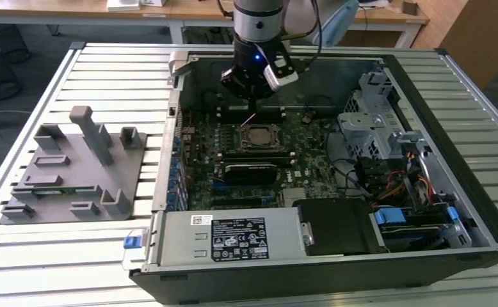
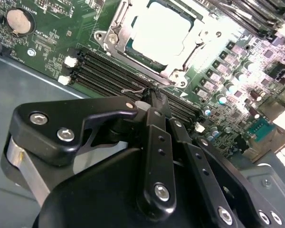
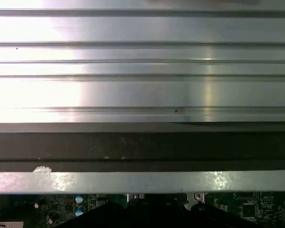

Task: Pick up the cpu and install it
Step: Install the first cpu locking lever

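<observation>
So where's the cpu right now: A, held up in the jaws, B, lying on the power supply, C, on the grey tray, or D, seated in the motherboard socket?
D: the cpu lies flat inside the metal-framed socket in the second wrist view, with the gripper beside the socket.

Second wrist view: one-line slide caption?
Gripper poised over the motherboard's memory slots, beside the cpu seated in its metal-framed socket.

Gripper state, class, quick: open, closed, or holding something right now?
Gripper: closed, fingers together with nothing between them, beside the socket where the cpu already sits.
</observation>
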`<state>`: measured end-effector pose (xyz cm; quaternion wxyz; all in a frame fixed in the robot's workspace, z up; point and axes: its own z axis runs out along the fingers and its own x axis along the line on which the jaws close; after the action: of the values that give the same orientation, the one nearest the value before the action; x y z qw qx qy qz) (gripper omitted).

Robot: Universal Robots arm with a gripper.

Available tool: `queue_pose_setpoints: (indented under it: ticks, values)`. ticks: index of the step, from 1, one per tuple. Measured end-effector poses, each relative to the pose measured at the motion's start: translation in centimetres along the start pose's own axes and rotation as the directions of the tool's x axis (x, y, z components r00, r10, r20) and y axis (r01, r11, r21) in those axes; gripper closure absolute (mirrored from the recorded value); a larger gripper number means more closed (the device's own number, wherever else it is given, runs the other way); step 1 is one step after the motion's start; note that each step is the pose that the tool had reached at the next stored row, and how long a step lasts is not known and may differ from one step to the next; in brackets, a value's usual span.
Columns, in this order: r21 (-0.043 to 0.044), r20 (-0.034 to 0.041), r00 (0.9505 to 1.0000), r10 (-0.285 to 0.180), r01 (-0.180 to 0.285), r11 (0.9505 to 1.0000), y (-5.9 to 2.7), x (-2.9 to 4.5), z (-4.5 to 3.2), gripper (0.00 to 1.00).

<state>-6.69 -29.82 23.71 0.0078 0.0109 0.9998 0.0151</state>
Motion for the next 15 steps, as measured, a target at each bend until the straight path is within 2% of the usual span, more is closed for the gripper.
queue_pose_setpoints:
  ticks: [4,11,15]
  values:
    - [-0.0001,-0.0002,1.0000,-0.001,0.001,1.0000,0.15,-0.67,0.21,0.89]
    - [-0.0001,-0.0003,1.0000,0.000,0.000,1.0000,0.30,-1.19,0.80,0.89]
    - [-0.0001,-0.0003,1.0000,-0.001,0.001,1.0000,0.32,-1.78,1.11,0.89]
